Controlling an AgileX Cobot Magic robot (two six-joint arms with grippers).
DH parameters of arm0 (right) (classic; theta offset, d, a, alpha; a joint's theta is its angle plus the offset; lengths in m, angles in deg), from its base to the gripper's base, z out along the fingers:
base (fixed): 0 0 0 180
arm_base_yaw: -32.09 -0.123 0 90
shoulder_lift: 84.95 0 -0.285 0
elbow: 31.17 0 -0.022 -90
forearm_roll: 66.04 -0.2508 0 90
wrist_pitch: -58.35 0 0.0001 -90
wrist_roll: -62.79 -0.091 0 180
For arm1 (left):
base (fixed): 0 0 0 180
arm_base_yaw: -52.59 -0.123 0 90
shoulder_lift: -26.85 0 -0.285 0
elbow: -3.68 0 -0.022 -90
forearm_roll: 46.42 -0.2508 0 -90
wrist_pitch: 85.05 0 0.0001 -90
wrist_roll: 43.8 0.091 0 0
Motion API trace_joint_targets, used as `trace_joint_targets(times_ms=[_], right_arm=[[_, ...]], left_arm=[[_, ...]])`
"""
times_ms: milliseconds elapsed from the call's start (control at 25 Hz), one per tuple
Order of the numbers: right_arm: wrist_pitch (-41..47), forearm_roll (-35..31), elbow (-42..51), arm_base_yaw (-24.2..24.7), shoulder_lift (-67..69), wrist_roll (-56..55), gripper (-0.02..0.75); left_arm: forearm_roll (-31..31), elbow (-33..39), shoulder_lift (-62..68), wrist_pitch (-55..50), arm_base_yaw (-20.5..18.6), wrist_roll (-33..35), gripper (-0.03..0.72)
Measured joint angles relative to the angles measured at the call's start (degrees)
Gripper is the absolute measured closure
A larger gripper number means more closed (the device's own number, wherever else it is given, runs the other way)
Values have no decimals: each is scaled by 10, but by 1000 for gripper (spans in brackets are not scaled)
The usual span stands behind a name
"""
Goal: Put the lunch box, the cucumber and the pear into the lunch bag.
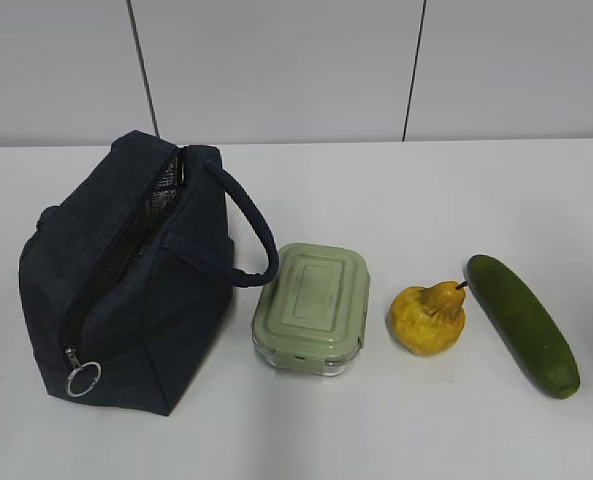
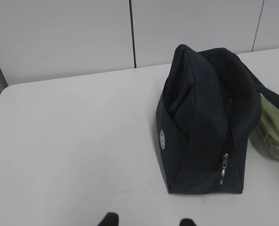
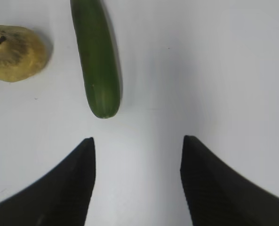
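On the white desk (image 1: 426, 430) we see, from the left, the lunch bag (image 1: 126, 290) with its zipper open, the lunch box (image 1: 313, 305) just beside it, then the pear (image 1: 428, 318) and the cucumber (image 1: 522, 323). The left end effector (image 2: 147, 221) shows only two fingertips, seemingly parted. The right end effector (image 3: 137, 146) hangs released over bare desk near the cucumber's end.

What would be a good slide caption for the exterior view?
Navy lunch bag unzipped beside sage-lidded lunch box, yellow pear and cucumber on a white table.
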Motion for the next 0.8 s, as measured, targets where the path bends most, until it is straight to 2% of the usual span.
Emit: trace_joint_targets(times_ms=[200,360,800], right_arm=[[9,-54,-110,0,208,58,272],[18,-81,-177,0,330,83,214],[6,-116,-211,0,452,117,204]], left_arm=[[0,0,0,0,0,0,447],[0,0,0,0,0,0,447],[0,0,0,0,0,0,447]])
